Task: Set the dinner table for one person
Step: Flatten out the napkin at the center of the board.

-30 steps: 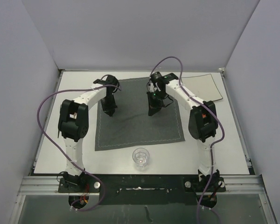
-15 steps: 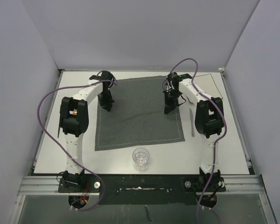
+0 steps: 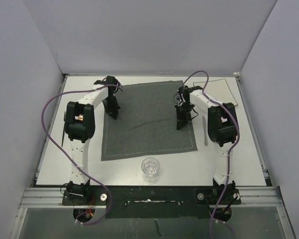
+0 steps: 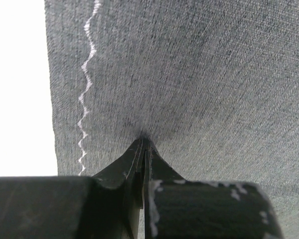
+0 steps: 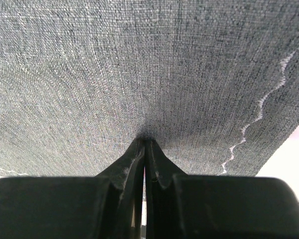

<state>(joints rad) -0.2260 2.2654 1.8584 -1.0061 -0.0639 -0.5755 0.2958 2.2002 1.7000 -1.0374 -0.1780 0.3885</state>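
Note:
The dinner table is a white top. A dark grey stitched placemat lies flat in its middle. My left gripper is shut, its tip pressed down on the cloth near the left edge. In the left wrist view the left gripper touches the placemat beside the white stitching, with bare table to the left. My right gripper is shut too, tip down near the mat's right edge. The right wrist view has the right gripper resting on the placemat. No cloth shows between either pair of jaws.
A clear drinking glass stands just in front of the mat's near edge. A knife lies on the table right of the mat, under my right arm. A flat white sheet sits at the back right. Grey walls enclose three sides.
Both grippers have slid apart over the cloth, the left to the mat's left edge, the right toward its right edge and a little nearer. The knife has come into view.

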